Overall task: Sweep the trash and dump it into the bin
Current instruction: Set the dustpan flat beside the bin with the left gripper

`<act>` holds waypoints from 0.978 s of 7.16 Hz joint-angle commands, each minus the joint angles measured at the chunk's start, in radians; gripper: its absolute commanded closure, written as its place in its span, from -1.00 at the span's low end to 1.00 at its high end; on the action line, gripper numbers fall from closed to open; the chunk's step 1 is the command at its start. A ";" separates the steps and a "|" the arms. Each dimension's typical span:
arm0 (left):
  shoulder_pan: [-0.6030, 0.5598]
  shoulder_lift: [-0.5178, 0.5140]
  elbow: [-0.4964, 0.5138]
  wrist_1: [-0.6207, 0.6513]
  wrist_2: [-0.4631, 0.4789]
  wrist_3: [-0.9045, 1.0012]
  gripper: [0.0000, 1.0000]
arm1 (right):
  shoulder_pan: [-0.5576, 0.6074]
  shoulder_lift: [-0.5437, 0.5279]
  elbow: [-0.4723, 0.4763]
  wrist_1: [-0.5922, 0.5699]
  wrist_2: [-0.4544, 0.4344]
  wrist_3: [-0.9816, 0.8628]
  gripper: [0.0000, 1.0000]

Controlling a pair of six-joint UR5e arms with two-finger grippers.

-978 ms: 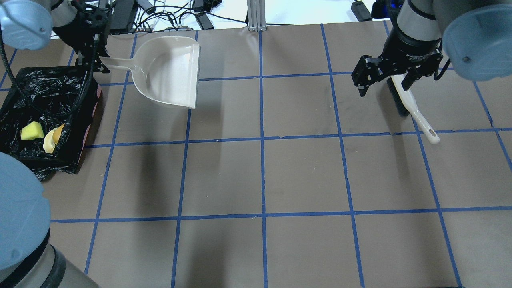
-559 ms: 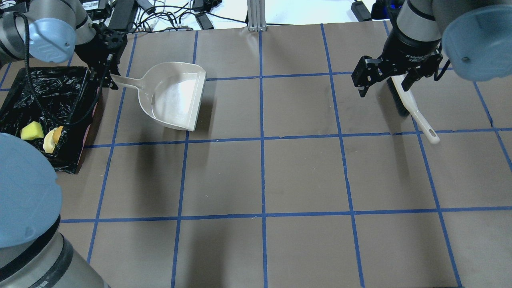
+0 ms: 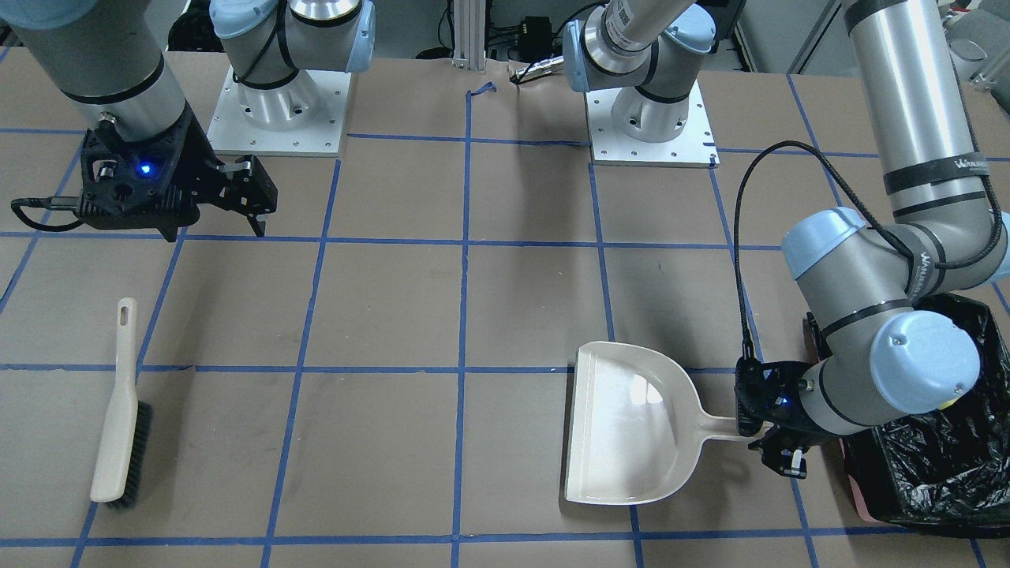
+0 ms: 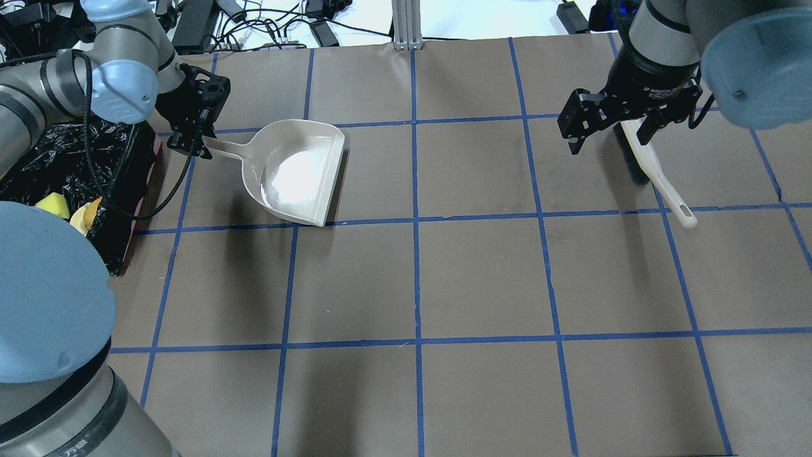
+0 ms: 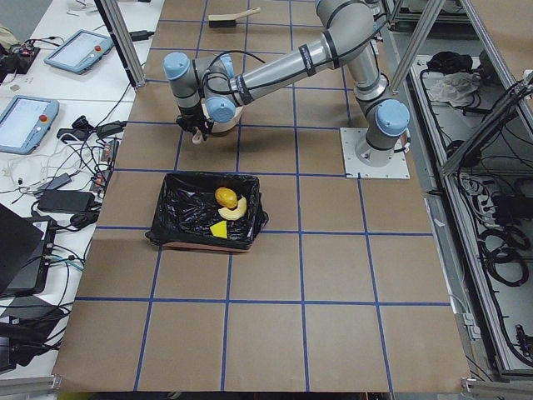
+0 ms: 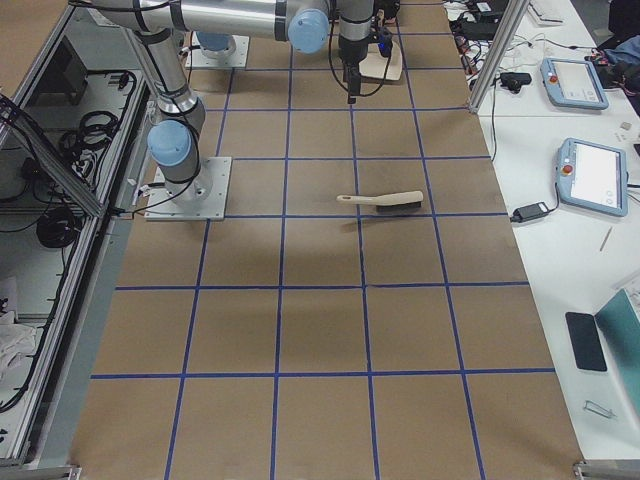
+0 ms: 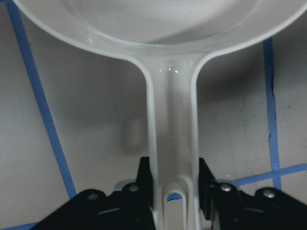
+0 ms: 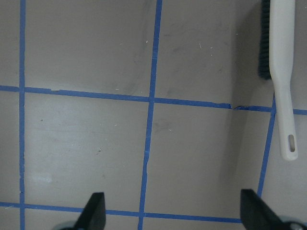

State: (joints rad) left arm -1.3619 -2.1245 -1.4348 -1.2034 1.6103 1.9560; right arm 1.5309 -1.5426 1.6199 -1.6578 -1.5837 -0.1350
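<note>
Bin (image 5: 179,218), rectangular, black-bag-lined. Beige plastic dustpan (image 4: 298,174): left gripper (image 7: 173,178) jaws pinch its handle, per wrist view. White-handled brush (image 8: 280,72) near right gripper (image 8: 173,203), jaws spread. Exterior left reveals potato (image 5: 225,197), curved tan bread (image 5: 236,212), yellow sponge (image 5: 219,229) inside bin.

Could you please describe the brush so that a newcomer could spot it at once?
On the brown table with its blue tape grid, look to the robot's right side, close to the open right tool. The brush lies on the table there: a slim cream handle with a hanging hole at one end and dark bristles along one edge, unlike the broad cream dustpan across the table.
</note>
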 commanded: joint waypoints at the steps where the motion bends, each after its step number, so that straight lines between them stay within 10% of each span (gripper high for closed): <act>1: 0.007 0.005 -0.004 0.007 -0.021 0.004 1.00 | 0.000 -0.011 0.000 0.001 0.002 -0.002 -1.00; 7: 0.029 -0.002 -0.009 0.018 -0.023 0.000 0.91 | 0.000 -0.011 0.000 0.003 0.004 -0.003 -1.00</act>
State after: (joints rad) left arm -1.3313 -2.1229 -1.4425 -1.1869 1.5882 1.9580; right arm 1.5309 -1.5539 1.6199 -1.6560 -1.5800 -0.1380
